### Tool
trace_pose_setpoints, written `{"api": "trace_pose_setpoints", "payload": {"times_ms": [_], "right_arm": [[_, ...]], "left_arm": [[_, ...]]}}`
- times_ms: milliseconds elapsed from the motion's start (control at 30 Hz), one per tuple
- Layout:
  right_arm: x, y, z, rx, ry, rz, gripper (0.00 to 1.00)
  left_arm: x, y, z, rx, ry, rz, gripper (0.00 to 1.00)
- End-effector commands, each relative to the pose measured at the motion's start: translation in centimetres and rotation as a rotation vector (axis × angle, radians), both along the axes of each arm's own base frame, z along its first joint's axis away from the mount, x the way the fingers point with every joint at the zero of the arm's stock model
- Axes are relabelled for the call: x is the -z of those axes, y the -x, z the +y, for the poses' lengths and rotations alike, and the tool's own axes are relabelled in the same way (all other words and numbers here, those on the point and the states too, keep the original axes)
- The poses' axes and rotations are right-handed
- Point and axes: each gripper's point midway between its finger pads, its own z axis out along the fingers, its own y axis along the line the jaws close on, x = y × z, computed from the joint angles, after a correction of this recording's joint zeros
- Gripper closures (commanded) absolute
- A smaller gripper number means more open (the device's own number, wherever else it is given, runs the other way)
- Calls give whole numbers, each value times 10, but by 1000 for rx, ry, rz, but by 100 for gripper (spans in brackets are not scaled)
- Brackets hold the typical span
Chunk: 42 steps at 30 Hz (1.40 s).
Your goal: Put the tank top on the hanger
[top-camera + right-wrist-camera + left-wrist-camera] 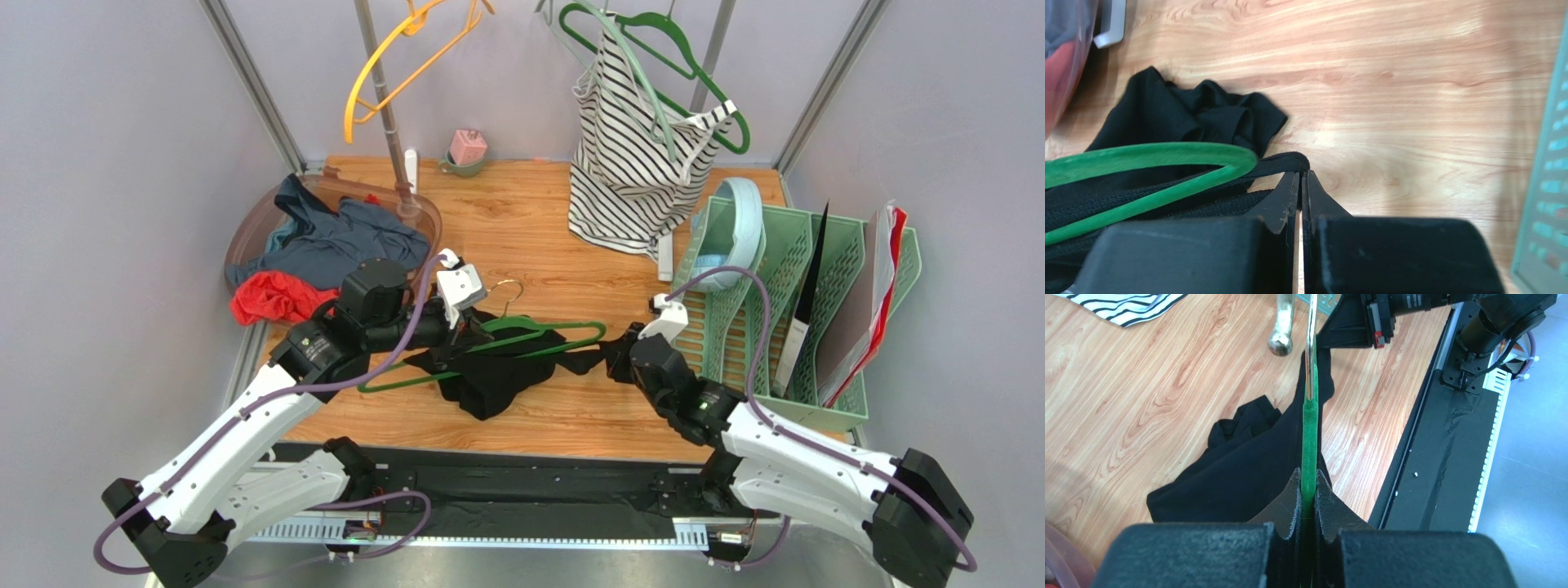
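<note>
Far left on the table [528, 233]: a clear basin [245, 227] with a blue-grey garment [331, 239] and a red cloth [276, 297]. Just right of it, the left hand [1309, 482] is clamped tight on the hanger [558, 328], green bar pinched between both fingers, metal hook pointing away from the wrist camera. The hanger is held in the air across table centre, over the tank top [497, 380], which is bunched on the wood beneath and in front of it. One strap stretches right, past the hanger's rounded end. The right hand [1300, 177] is closed, fingertips pinching that strap. At the back, a striped top [632, 159] hangs on another green hanger. Far right, a mint rack [785, 282].
</note>
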Motion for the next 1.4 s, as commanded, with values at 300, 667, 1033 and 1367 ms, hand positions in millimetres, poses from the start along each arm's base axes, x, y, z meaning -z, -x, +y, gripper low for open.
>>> {"api": "trace_pose_setpoints", "payload": {"times_ms": [300, 667, 1033, 1367], "right_arm": [[-23, -15, -53, 88, 45, -67, 100], [-82, -27, -56, 56, 78, -171, 100], [-157, -25, -7, -113, 33, -272, 100], [-175, 7, 41, -228, 42, -287, 100]], "left_arm": [[-14, -3, -1, 8, 32, -65, 100], [-11, -2, -4, 19, 28, -50, 100], [-10, -4, -4, 14, 23, -48, 100], [-10, -5, -2, 5, 22, -56, 100]]}}
